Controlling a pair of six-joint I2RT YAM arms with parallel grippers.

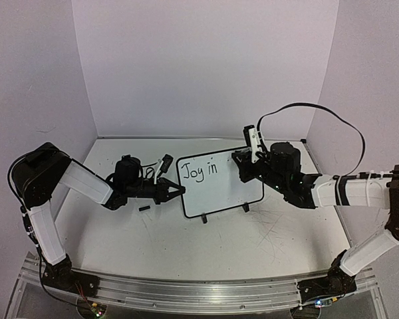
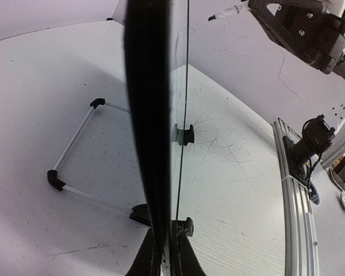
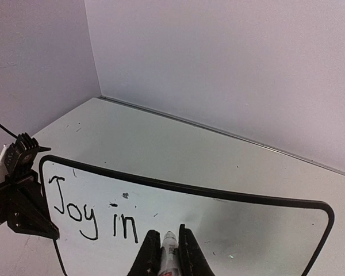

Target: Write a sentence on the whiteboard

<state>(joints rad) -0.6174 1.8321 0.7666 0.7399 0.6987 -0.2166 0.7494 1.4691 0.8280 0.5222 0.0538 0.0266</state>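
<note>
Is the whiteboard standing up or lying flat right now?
Standing: the whiteboard rests on its two black feet, with the left gripper shut on its left edge.

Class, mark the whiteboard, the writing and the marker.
whiteboard (image 1: 223,193): top view, blank lower face.
writing (image 1: 198,171): top view, middle of "Joy in".
marker (image 3: 171,253): right wrist view, barrel below tip.

black-framed whiteboard (image 1: 226,193) upright on two black feet, "joy in" lettering (image 1: 198,171) at its upper left
</note>
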